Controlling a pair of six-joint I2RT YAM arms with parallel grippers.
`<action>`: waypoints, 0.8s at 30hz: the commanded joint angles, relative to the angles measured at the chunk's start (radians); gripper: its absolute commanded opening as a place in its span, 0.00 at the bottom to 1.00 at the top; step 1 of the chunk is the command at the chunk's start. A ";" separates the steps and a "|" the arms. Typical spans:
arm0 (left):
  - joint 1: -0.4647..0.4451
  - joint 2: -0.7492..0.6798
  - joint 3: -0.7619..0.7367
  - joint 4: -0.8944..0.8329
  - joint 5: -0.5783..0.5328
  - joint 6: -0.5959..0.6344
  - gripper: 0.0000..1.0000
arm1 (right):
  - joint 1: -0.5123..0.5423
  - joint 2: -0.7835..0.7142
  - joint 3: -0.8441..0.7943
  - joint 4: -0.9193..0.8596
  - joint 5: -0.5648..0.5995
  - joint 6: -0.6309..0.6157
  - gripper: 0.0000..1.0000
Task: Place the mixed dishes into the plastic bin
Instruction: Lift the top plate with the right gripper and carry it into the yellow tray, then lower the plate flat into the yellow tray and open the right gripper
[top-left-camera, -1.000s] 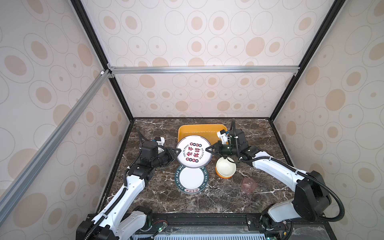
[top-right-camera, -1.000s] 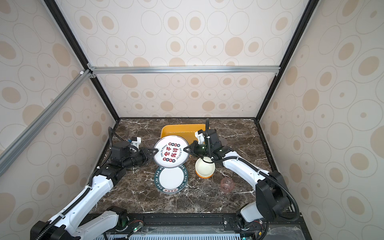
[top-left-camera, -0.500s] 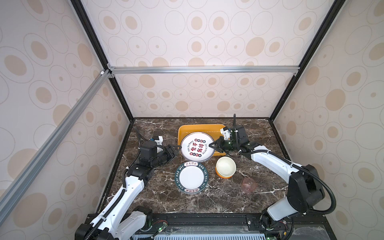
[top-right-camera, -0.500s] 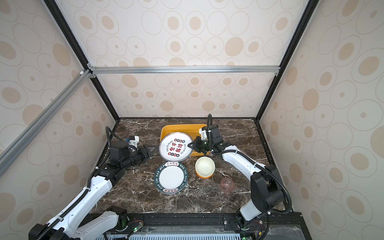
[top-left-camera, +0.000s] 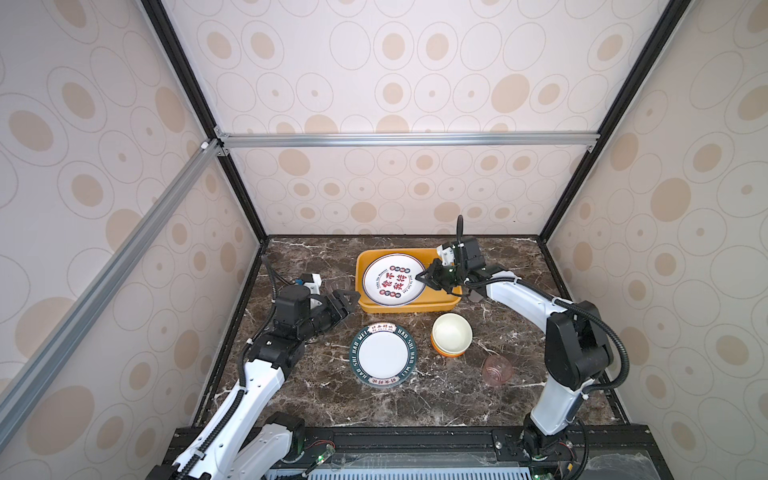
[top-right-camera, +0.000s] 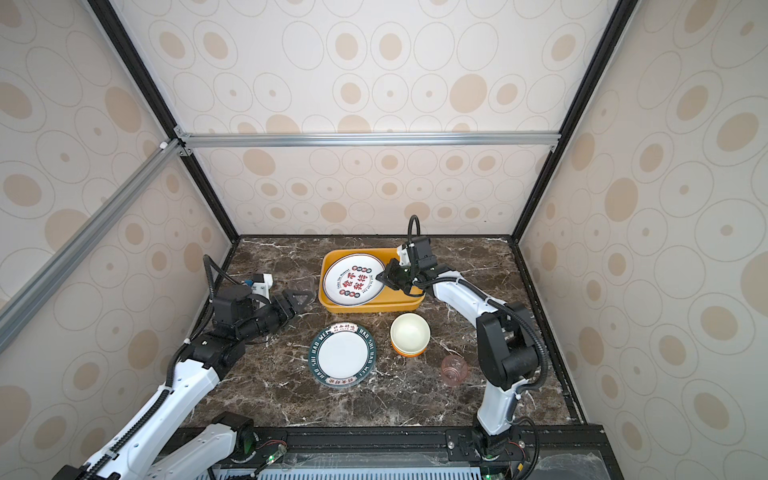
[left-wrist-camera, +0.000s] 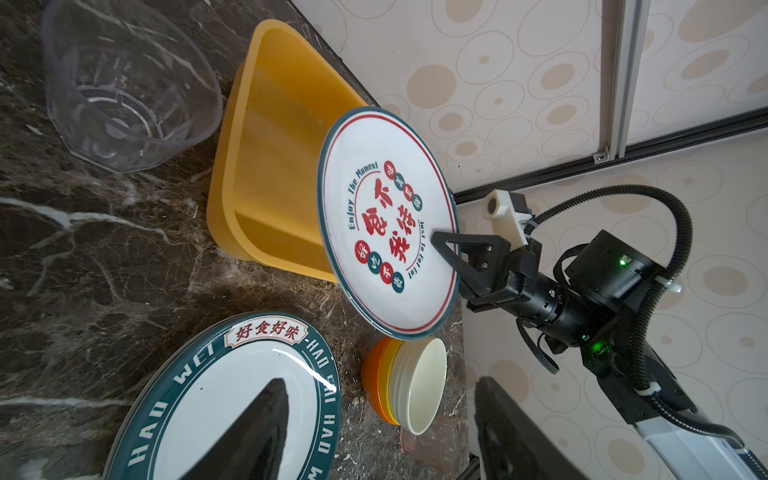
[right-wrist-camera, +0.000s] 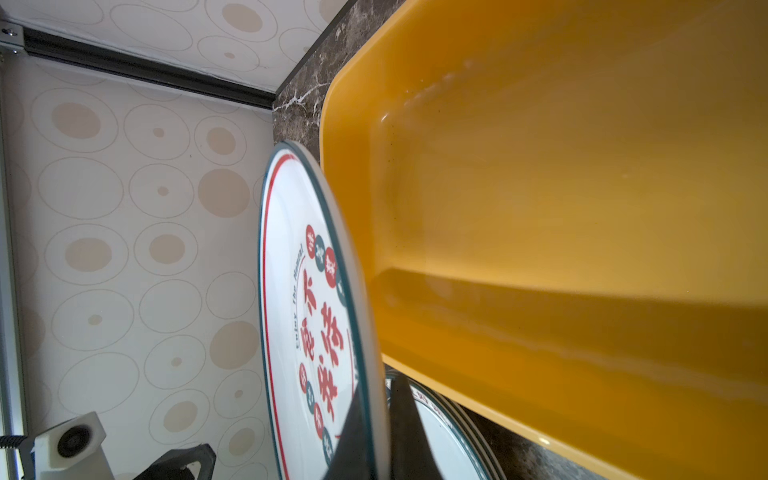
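Dark marble tabletop (top-left-camera: 457, 395), spotted walls (top-left-camera: 395, 83); right claw (top-left-camera: 420, 276) tight on plate (top-left-camera: 392, 278), left claw (top-left-camera: 348, 299) wide, seemingly empty.

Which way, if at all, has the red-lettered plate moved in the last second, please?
Yes. The plate moved toward the back wall: from overhanging the front rim of the bin to above its inside, held by the right gripper.

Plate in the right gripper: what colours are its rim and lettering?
Plate: teal rim, thin red inner ring, big red characters on white. Left wrist view shows it best.
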 joint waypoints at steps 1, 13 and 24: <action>0.007 -0.016 -0.002 -0.022 -0.010 0.017 0.71 | -0.007 0.040 0.075 -0.004 -0.002 -0.012 0.01; 0.006 -0.006 -0.014 -0.024 -0.010 0.011 0.72 | -0.017 0.189 0.197 -0.023 0.012 -0.028 0.01; 0.006 0.016 -0.019 -0.020 -0.012 0.008 0.72 | -0.020 0.285 0.258 -0.034 0.019 -0.035 0.01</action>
